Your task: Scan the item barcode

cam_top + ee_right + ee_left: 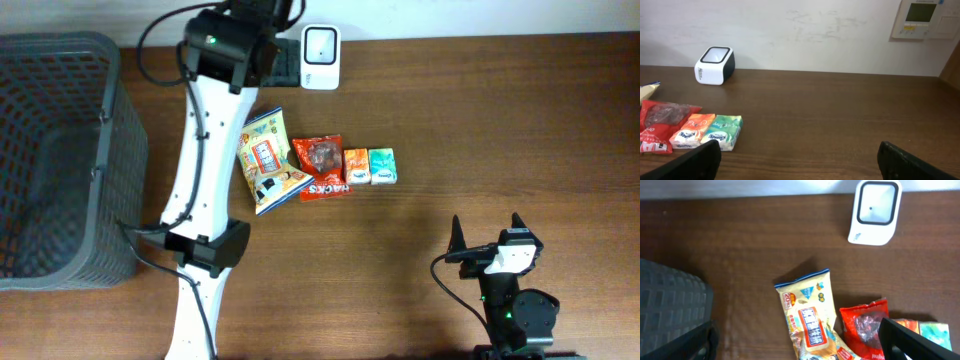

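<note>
Meanwhile, both grippers gape wide and empty as the yellow snack packet (268, 160) lies flat beside the red packet (322, 168), just short of the white scanner (320, 45): light, crinkly and probably slippery, best pinched at an edge seam.

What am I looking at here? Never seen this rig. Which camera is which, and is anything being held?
Two robot arms at a wooden table. The overhead view looks straight down; the other two pictures come from cameras on each wrist.

The left gripper hangs over the snacks; the right gripper waits near the front edge. Both are open and hold nothing.

On the table: a white barcode scanner, a yellow snack bag, a red packet, an orange pack, a green pack, and a grey basket on the left.
</note>
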Controlling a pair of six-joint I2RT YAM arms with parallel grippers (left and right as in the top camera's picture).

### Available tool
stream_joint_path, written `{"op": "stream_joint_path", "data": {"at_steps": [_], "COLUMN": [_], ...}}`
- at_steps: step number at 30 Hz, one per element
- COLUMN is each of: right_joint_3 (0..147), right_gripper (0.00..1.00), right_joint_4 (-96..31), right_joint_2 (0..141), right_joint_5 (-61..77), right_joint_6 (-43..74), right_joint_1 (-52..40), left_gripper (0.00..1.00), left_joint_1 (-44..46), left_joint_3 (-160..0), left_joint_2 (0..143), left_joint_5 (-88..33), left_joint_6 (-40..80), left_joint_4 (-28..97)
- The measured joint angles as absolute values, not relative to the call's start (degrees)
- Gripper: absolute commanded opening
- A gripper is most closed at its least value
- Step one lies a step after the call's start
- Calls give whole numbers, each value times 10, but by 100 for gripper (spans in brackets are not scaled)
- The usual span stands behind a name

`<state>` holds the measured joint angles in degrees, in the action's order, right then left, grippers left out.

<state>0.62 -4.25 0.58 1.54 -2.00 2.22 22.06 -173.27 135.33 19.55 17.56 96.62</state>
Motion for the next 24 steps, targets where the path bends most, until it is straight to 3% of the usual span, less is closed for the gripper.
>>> {"op": "stream_joint_path", "data": {"at_steps": [5, 8, 11, 13, 16, 19, 23, 24], "right_joint_3": [6, 6, 6, 8, 60, 229, 575, 646], "right_gripper": [99, 99, 99, 99, 99, 99, 99, 87], "right_joint_4": [-42, -33, 19, 118, 92, -18, -343, -375], "right_joint_2": [6, 6, 6, 7, 38, 222, 624, 703], "right_joint_5": [15, 88, 293, 356, 378, 387, 406, 443], "right_joint_6": [-20, -5, 38, 60, 83, 61, 1, 5], "right_joint_1": [22, 22, 23, 23, 23, 23, 26, 26], "left_gripper": [99, 99, 99, 99, 99, 99, 99, 99], "left_joint_1": [97, 23, 22, 24, 24, 24, 24, 24], "left_joint_3": [-1737, -1737, -1737, -1737, -1737, -1737, -1737, -1737], "left_joint_2": [1352, 1352, 1352, 1352, 1352, 1352, 1353, 1353], "left_joint_5": [98, -5, -112, -130, -138, -142, -145, -146], "left_joint_6": [176, 151, 70, 55, 47, 43, 41, 41], "left_joint_4": [966, 966, 967, 967, 967, 967, 968, 964]}}
